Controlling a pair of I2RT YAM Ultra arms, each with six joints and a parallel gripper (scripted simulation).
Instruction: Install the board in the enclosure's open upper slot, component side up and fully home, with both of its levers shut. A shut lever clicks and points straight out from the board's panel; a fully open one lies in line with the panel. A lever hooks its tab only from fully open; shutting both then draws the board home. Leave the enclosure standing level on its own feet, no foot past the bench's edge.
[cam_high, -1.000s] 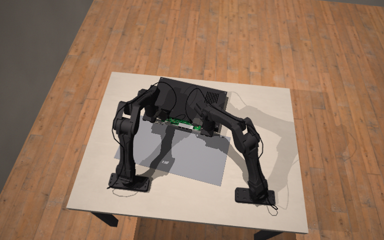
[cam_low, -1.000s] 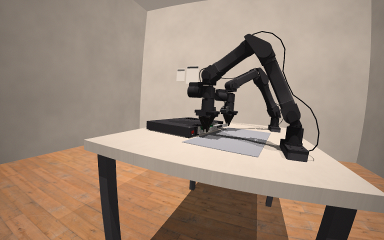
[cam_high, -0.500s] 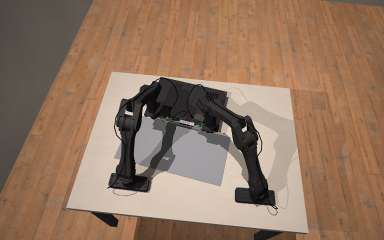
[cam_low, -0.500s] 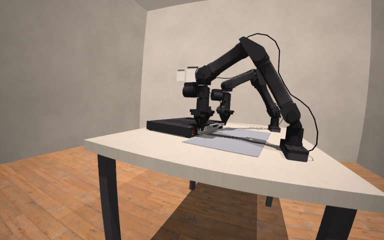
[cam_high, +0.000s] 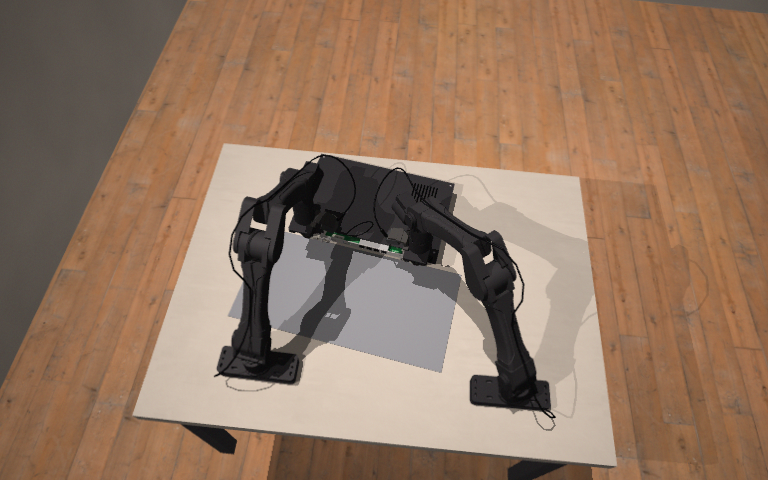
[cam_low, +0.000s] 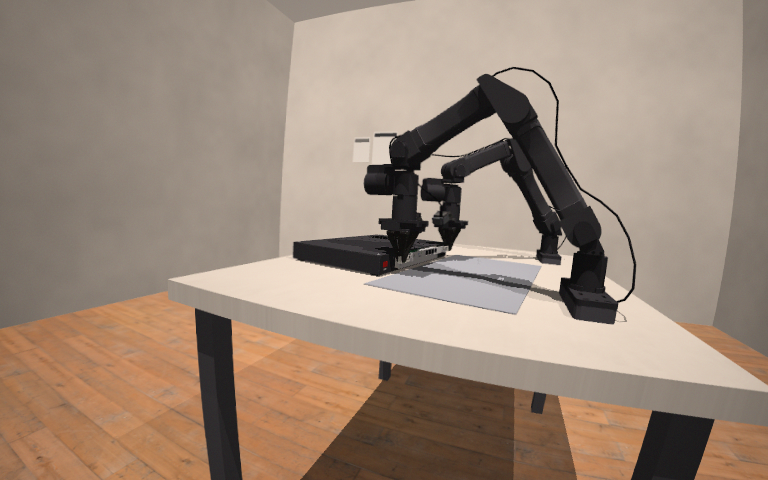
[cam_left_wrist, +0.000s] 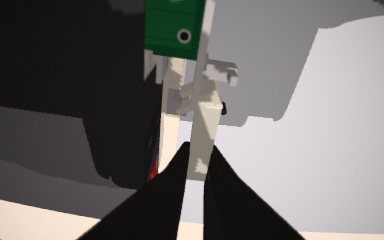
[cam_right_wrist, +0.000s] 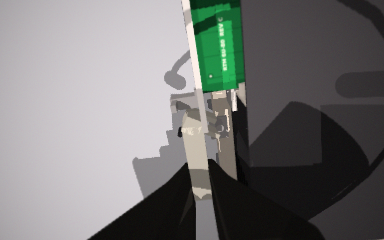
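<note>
The board (cam_high: 395, 249) (cam_left_wrist: 172, 30) (cam_right_wrist: 220, 60) is partly inside the enclosure (cam_high: 362, 195) (cam_low: 339, 257) (cam_left_wrist: 50, 60) (cam_right_wrist: 310, 60); you can see a green strip of it between the enclosure's front edge and the board's panel (cam_left_wrist: 201, 47) (cam_right_wrist: 196, 67), so it is not fully home. Your left tool (cam_high: 301, 229) (cam_low: 402, 259) (cam_left_wrist: 198, 151) is closed on the left lever (cam_left_wrist: 204, 135), and your right tool (cam_high: 416, 259) (cam_low: 451, 247) (cam_right_wrist: 200, 169) is closed on the right lever (cam_right_wrist: 198, 150). Both levers lie about in line with the panel, not straight out from it. Your enclosure sits flat on the desk (cam_high: 368, 410) (cam_low: 317, 311), just beside the grey mat (cam_high: 390, 316) (cam_low: 470, 288). Its feet are hidden, so you cannot tell how they stand.
</note>
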